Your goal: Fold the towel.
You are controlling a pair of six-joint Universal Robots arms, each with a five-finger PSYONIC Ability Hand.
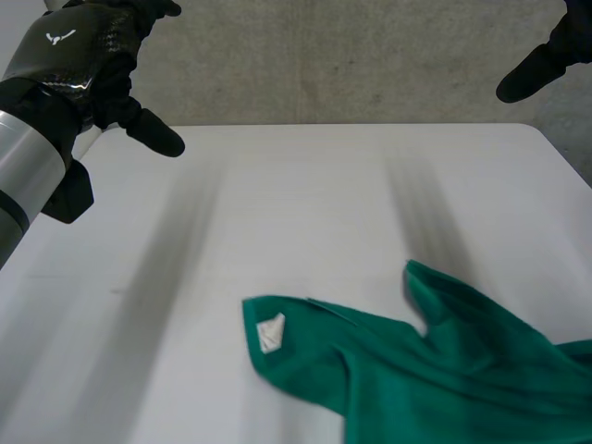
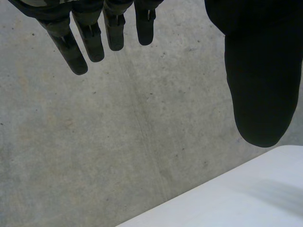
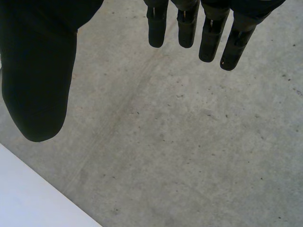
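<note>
Checking in from the remote station, here's what I've got right now: the green towel [image 1: 444, 370] is lying rumpled on the white table [image 1: 314, 194], down in the table's near right part, not folded at all, with ridges and creases running across it and its right end carrying on past what I can see. The corner that reaches toward the table's middle has a small white tag [image 1: 271, 331] facing up, and another corner pokes out on the side toward the table's far edge. The 2 hands are both up in the air. My left hand [image 1: 88, 55] hangs over the table's far left corner, well apart from the cloth, and the left arm [image 1: 28, 162] comes in over the table's left edge. In its own wrist view the fingers [image 2: 92, 42] are straight and loose with the thumb [image 2: 260, 85] spread off to the side, nothing between them, so it's released and holding nothing. The right hand [image 1: 544, 63] is up by the table's far right corner, also well apart from the cloth, and its wrist camera tells the same story: fingers [image 3: 210, 40] hanging straight, thumb [image 3: 38, 80] held wide, nothing gripped. Past both sets of fingers I'm looking at grey concrete [image 2: 118, 142] beyond the table's edge, with just a sliver of the white table top cutting into each wrist view
</note>
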